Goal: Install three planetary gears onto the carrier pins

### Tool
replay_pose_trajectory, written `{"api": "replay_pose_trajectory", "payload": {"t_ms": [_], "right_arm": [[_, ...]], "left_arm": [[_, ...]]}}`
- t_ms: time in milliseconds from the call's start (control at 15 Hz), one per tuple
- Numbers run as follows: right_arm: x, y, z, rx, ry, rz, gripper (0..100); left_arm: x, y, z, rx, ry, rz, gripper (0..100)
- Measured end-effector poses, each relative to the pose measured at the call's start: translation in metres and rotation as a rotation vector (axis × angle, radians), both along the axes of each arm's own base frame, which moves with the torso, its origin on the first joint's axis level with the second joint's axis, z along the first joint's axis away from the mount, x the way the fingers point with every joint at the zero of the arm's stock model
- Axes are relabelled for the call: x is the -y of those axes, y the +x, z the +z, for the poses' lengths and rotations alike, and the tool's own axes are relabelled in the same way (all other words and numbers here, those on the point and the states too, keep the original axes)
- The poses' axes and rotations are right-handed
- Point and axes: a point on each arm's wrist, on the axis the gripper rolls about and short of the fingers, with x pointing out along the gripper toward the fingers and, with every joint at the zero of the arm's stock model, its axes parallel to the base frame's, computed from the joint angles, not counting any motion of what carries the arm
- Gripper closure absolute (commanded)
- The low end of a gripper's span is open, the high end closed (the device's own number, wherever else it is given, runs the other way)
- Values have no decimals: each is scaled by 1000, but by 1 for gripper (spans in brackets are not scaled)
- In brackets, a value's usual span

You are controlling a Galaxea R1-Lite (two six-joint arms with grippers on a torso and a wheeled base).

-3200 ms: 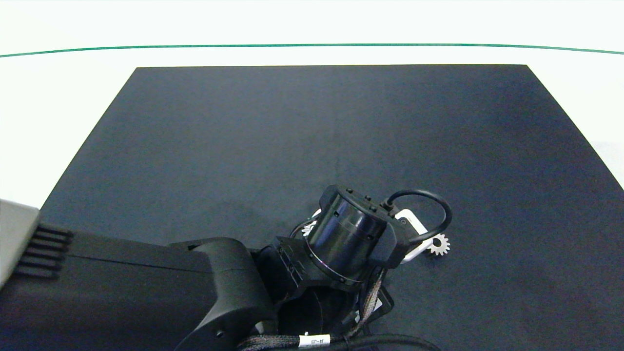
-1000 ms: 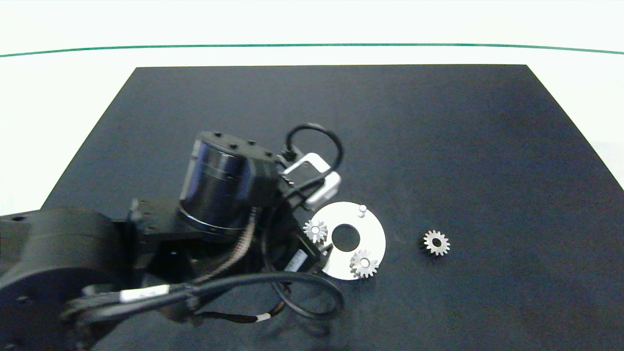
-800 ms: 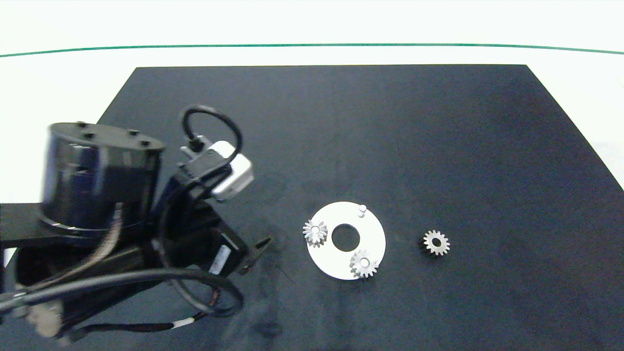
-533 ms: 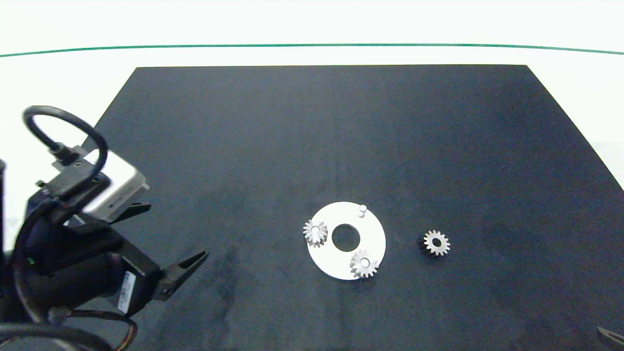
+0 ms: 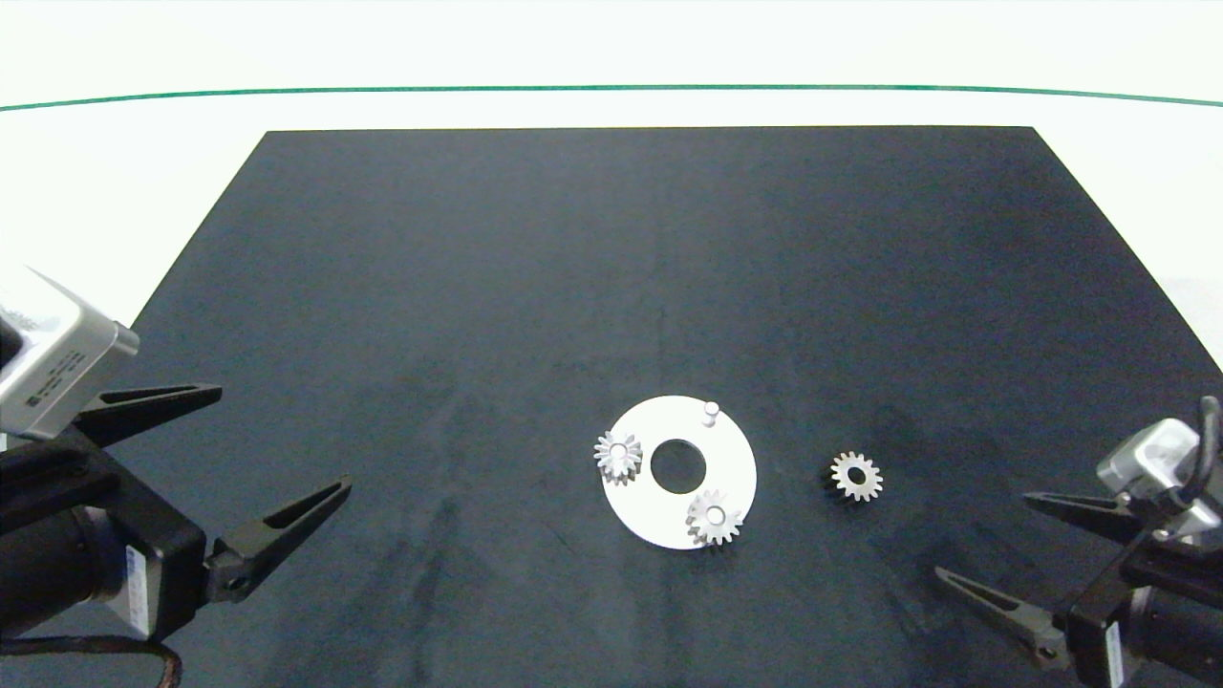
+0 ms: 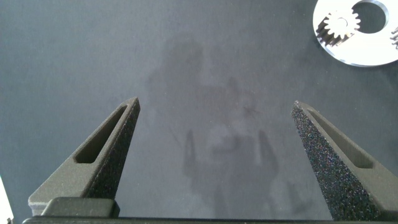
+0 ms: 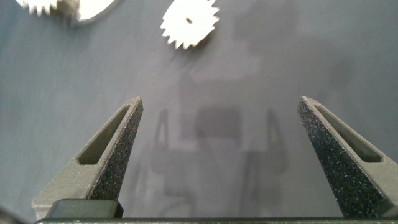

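Two planetary gears sit on carrier pins at nine and five o'clock of the white disc — the third gear lies loose nearer the right gripper, so that one suits it; left gripper idles — both wide open, empty.

No text, number or brand can be read anywhere in these views. The silver camera block on the left arm carries a few lines of small dark print, and a white sticker on the dark body behind the left gripper bears markings too, but both are too small to make out
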Motion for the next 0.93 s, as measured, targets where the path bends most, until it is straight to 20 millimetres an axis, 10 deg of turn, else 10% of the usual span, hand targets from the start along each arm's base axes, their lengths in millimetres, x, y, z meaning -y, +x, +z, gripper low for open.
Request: {"api": "replay_pose_trajectory", "payload": {"t_ms": [933], "right_arm": [[-27,48,1,-49,-16,13,0]], "left_arm": [[0,-1,1,4,-1,-1,0]]}}
